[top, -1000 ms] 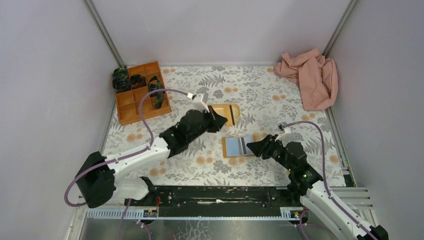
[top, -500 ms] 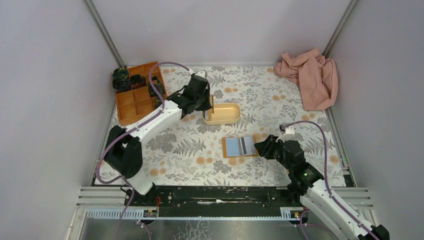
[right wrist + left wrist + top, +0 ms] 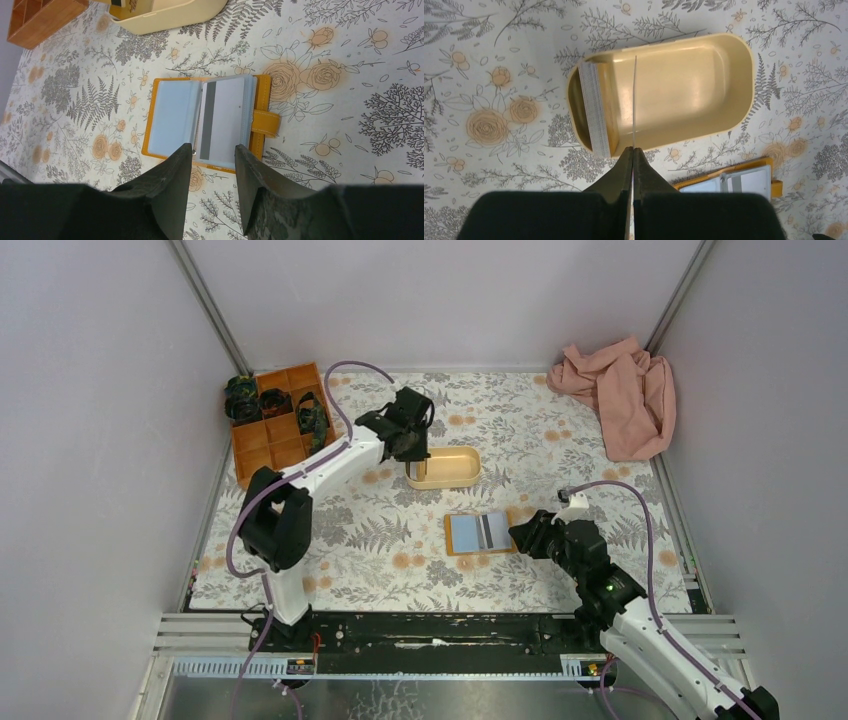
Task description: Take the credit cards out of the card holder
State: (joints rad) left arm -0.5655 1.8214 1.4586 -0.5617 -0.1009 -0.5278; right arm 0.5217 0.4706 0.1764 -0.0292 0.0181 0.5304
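The card holder [image 3: 480, 533] lies open and flat on the floral tablecloth [image 3: 560, 440], a little right of centre in the overhead view, its light blue sleeves up and its snap tab [image 3: 265, 123] sticking out to the right. A pale card [image 3: 220, 120] with a dark stripe shows in its right-hand sleeve. The right gripper [image 3: 212, 149] hovers just off the holder's lower edge in the wrist view, jaws spread moderately and holding nothing.

Above the holder in the overhead view sits the beige oval tray [image 3: 455, 468]. A stack of cards [image 3: 594, 107] leans on edge at its left end. The left gripper [image 3: 633, 150] is pinched tight on a thin card [image 3: 634, 100], seen edge-on over the tray.

An orange compartment box [image 3: 275, 425] sits at the upper left and a crumpled pink cloth [image 3: 620, 395] at the upper right.
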